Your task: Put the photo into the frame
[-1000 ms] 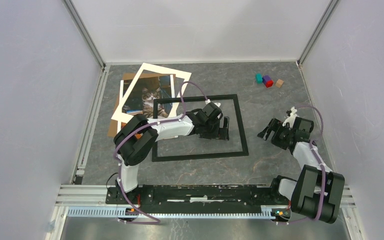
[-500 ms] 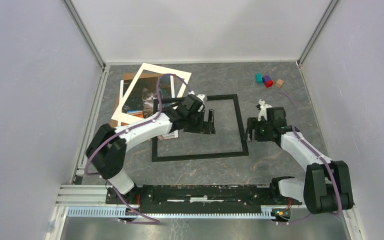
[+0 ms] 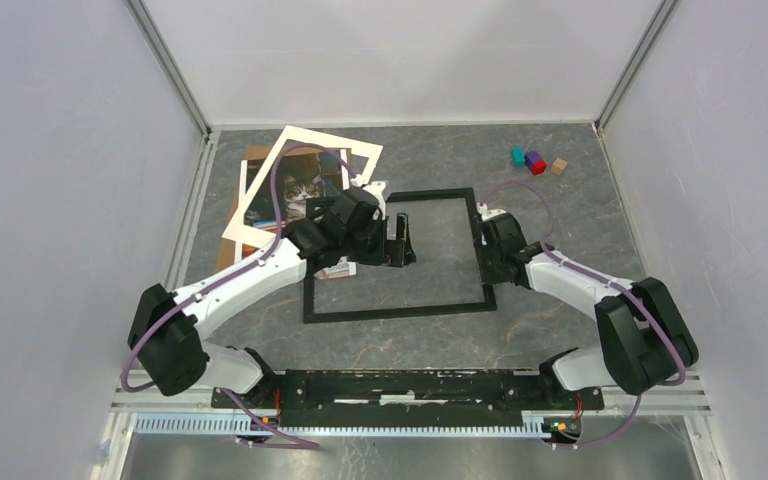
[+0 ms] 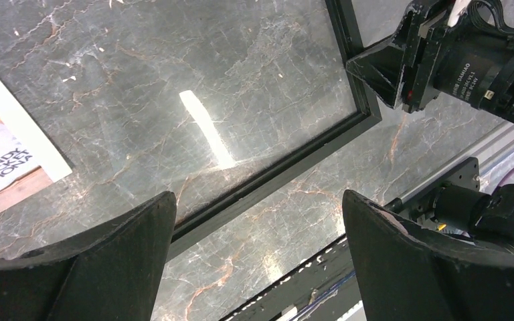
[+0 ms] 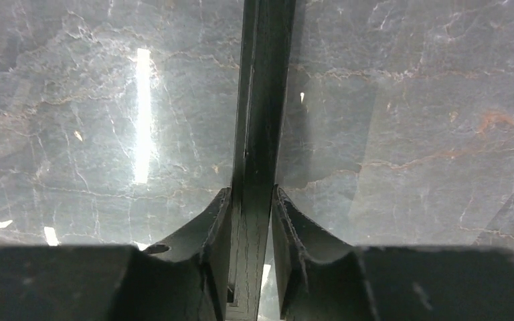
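Note:
The black frame (image 3: 400, 312) lies flat on the marbled table; its rails also show in the left wrist view (image 4: 274, 180) and the right wrist view (image 5: 264, 100). The photo (image 3: 300, 190), a tabby cat print, lies at the back left under a white mat, partly hidden by my left arm. My left gripper (image 3: 401, 246) hangs wide open over the frame's inner area (image 4: 258, 200), holding nothing. My right gripper (image 3: 486, 262) straddles the frame's right rail, its fingers closed against both sides of it (image 5: 251, 194).
A white mat border (image 3: 255, 185) rests tilted over the photo and a brown backing board (image 3: 260, 153). Four small coloured blocks (image 3: 534, 161) sit at the back right. Grey walls enclose the table. The right gripper's body (image 4: 442, 60) shows in the left wrist view.
My right arm swung left to the frame's right rail and its jaws closed on it. My left arm rose and its gripper slid left over the frame, still open.

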Available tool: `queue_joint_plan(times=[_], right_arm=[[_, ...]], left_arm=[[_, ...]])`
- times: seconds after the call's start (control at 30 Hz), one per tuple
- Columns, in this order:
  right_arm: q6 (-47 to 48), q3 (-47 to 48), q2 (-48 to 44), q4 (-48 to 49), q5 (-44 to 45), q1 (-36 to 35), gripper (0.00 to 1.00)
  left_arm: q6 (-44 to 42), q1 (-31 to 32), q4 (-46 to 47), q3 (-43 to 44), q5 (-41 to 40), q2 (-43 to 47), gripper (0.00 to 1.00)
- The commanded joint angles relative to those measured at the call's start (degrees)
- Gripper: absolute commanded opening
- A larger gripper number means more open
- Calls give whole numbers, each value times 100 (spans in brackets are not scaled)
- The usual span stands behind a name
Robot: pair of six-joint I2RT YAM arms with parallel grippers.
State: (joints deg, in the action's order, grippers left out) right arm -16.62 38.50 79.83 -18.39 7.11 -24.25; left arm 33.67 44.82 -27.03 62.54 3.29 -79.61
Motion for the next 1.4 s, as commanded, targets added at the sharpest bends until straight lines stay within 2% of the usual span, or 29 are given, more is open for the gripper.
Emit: queue_joint_plan(times=[0.0,0.1,0.3,0.43,0.53,0.63,0.77,0.8,0.87,0.93,0.97,1.0,1.03,1.07,1.1,1.13,1.17,1.27,1.37], right_arm=[[-140,-150,85,603,469,-160,22],[-50,-191,-164,610,571,-167,0],[277,-234,-1281,1308,-252,-171,0],[415,-532,-1897,2453,-693,-191,0],[603,-577,-1827,3121,-1073,-371,0],[342,-461,-1486,3508,-1332,-403,0],[354,-759,-1233,4992,-1677,-472,0],[357,-650,-1003,5102,-1747,-488,0],[354,-7,-469,4396,-1755,-494,0],[98,283,-317,3803,-1466,-498,0],[-31,444,-254,3482,-1234,-496,1],[-70,689,-141,2844,-1059,-481,11],[-46,1053,16,2179,-860,-435,16],[83,1216,83,1615,-749,-388,26],[217,1228,54,1360,-535,-330,40],[285,1144,-40,1260,-423,-230,52],[345,1032,-115,1197,-432,-104,60],[443,870,-165,840,-695,542,66],[429,634,-106,458,-984,1328,70]], left_arm=[[-211,12,-125,98,-180,313,99],[-216,12,-253,151,-271,474,99],[-232,12,-342,268,-608,945,99],[-229,9,-372,367,-697,1171,99],[-214,16,-403,386,-784,1358,99],[-242,19,-410,407,-869,1527,99],[-245,27,-435,426,-930,1674,99],[-241,27,-435,433,-935,1669,99],[-247,29,-452,459,-906,1627,99],[-245,34,-450,447,-848,1548,100],[-211,34,-453,435,-787,1480,100],[-151,26,-446,411,-747,1387,100],[-60,36,-424,379,-694,1294,100],[41,31,-372,369,-594,1123,100],[159,36,-327,398,-458,902,100],[222,38,-274,443,-286,675,100],[281,65,-158,513,-35,382,100],[362,350,256,830,115,-554,98],[346,693,-182,1864,-700,-1937,93]])
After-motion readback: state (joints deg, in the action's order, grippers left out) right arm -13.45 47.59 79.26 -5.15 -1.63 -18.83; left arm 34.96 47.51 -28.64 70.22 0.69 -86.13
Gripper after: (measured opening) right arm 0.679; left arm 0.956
